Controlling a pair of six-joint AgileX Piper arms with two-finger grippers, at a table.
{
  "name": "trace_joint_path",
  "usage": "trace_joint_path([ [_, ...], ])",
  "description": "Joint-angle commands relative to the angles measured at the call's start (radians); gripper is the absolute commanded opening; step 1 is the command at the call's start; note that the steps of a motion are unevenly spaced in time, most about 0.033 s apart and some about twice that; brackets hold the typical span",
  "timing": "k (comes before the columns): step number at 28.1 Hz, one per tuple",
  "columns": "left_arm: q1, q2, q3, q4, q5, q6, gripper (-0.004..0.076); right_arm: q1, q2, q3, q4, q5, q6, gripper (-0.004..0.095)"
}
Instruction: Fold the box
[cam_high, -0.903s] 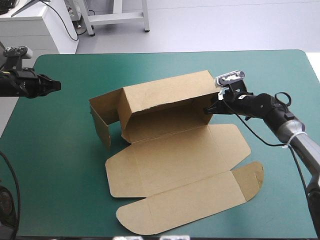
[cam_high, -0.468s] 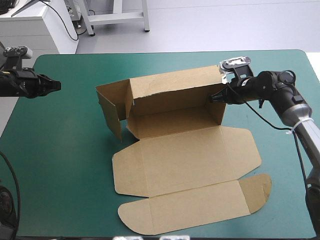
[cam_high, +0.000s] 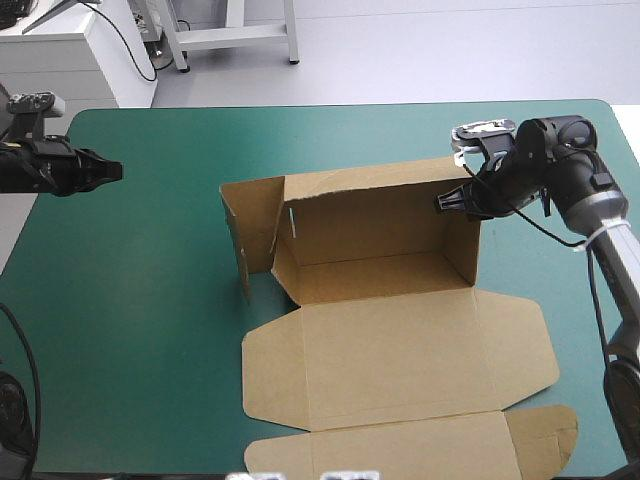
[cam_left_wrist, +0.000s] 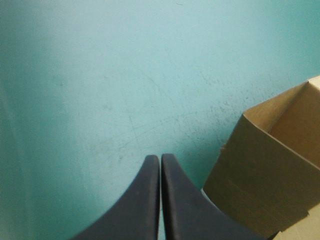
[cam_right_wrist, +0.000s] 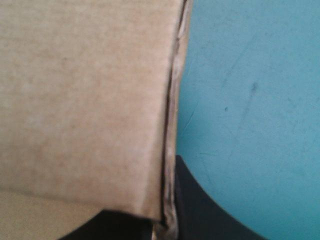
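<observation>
Since the earlier frame the box (cam_high: 380, 300) has slid right and toward the near edge of the desk (cam_high: 130, 330), and its back wall now stands upright. It is drawn by my right tool (cam_high: 447, 203), which pinches the top corner of the right end wall. My left tool (cam_high: 112, 171) hangs pressed together and empty over the desk's left edge. The board looks light and stiff, hinging only at its creases, so it slides sooner than it folds. I'd grip close to a crease.
</observation>
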Motion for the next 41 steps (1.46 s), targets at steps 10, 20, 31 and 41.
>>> trace_joint_path([
  [10, 0.002, -0.039, -0.023, -0.122, 0.043, -0.011, -0.0008, -0.004, 0.038, -0.044, 0.018, -0.003, 0.052, -0.0015],
  [20, 0.002, -0.021, -0.022, -0.126, 0.043, -0.004, -0.0008, -0.004, 0.161, -0.080, 0.105, -0.177, 0.062, -0.0015],
  [31, 0.002, 0.030, -0.022, -0.135, 0.043, -0.004, -0.0008, -0.004, 0.276, -0.250, 0.156, -0.127, 0.036, 0.0255],
  [41, 0.002, 0.050, -0.022, -0.135, 0.043, -0.002, -0.0008, -0.004, 0.263, -0.470, 0.060, 0.022, 0.082, 0.0677],
])
